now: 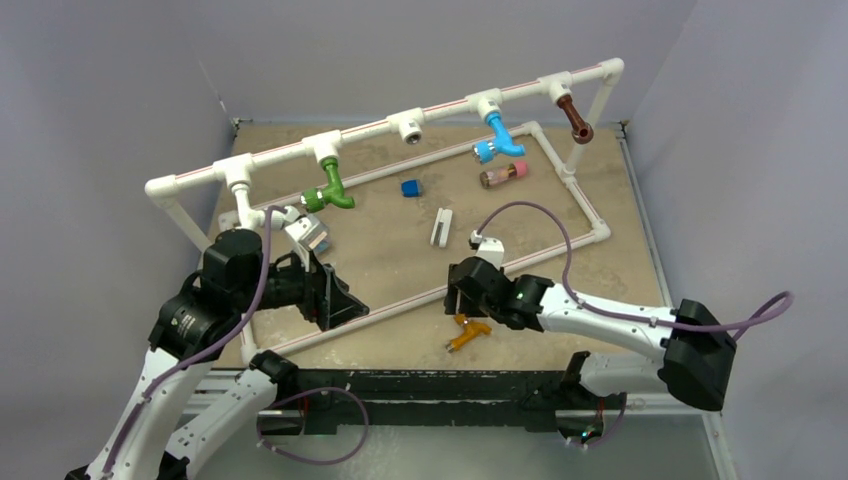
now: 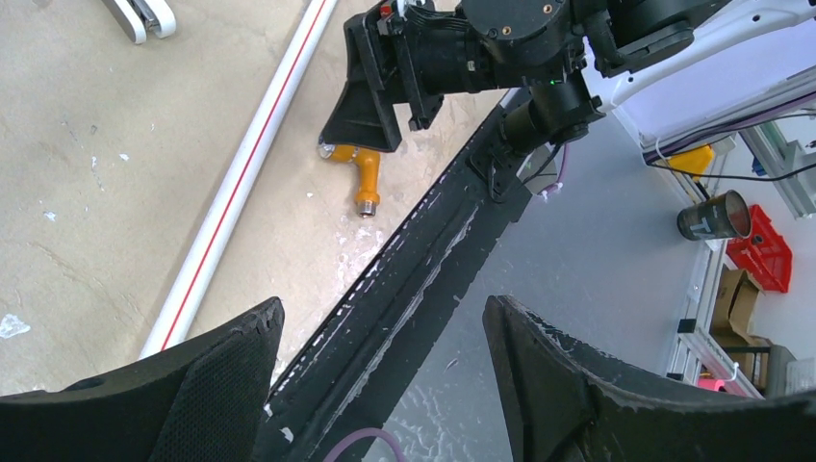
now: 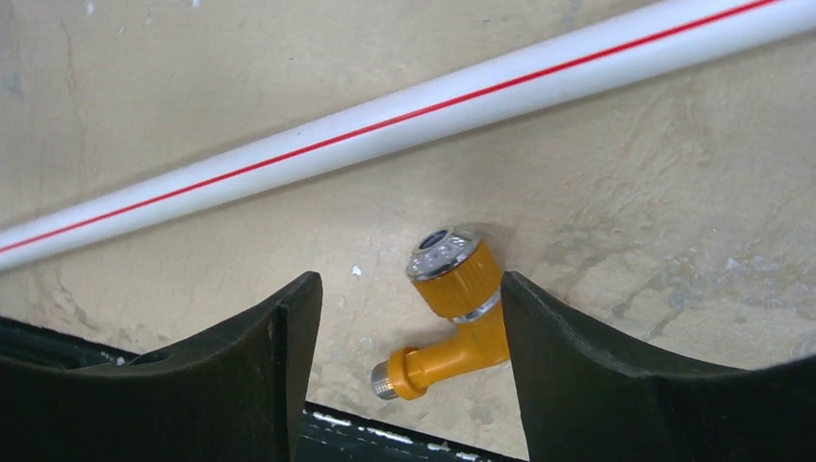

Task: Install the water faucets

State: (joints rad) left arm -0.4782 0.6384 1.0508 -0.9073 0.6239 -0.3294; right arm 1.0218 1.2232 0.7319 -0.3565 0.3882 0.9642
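- Orange faucet lies on its side on the bench, between the near pipe and the dark near edge. It is not yet picked up.
- Right pincer hangs low over it with jaws spread and nothing held. The faucet sits off-centre, its capped head just beside one finger. Whether they touch cannot be told.
- Risk, in my judgement: closing from this offset would let one finger strike first. That could skid or spin the faucet toward the bench edge, where it might drop out of reach.
- Second risk: the bent body may pivot in the grip, leaving the threaded end badly aimed for its socket.
- Right arm reaches low from its base, forearm stretched leftward, wrist turned down at the bench.
- Left pincer is open and empty, held over the near left part of the bench. Its arm is folded close to its base, and its camera looks across at the right arm.
- Farther back, green faucet, blue faucet and brown faucet hang from the raised rail.
- An open tee socket between green and blue stands vacant.
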